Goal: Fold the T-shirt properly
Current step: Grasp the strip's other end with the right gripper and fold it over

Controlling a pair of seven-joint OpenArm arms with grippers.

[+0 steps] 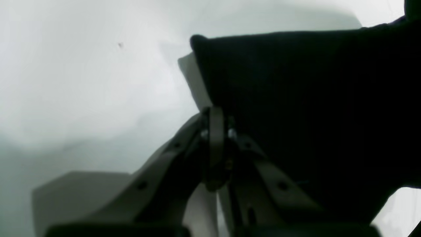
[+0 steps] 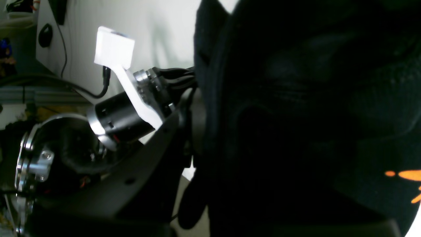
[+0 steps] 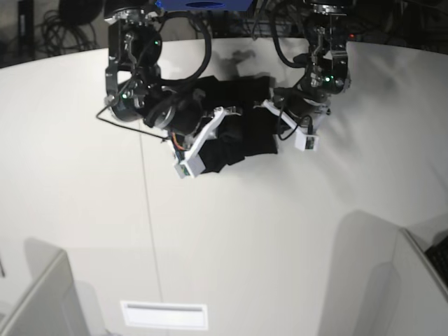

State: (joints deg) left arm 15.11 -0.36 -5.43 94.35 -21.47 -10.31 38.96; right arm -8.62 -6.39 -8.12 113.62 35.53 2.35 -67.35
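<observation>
Cloth lies bunched between the two arms near the far edge of the tabletop (image 3: 280, 231): the T-shirt (image 3: 241, 129), black, rests largely on the white surface, stretched a short way from one gripper to the other. The left gripper (image 1: 217, 118) has its jaws fully closed on the shirt's edge; in its wrist view the black fabric spreads away above and to the right of the pinched fingertips, with one corner standing up against the pale tabletop beyond. The right gripper (image 2: 197, 115) is nearly closed and clamps a thick fold of the shirt; in its wrist view the cloth fills the whole right side of the picture, pressed against the gripper, and a few orange marks of the print (image 2: 408, 176) show low at the right edge. From the base camera the shirt's near part lies on the tabletop.
</observation>
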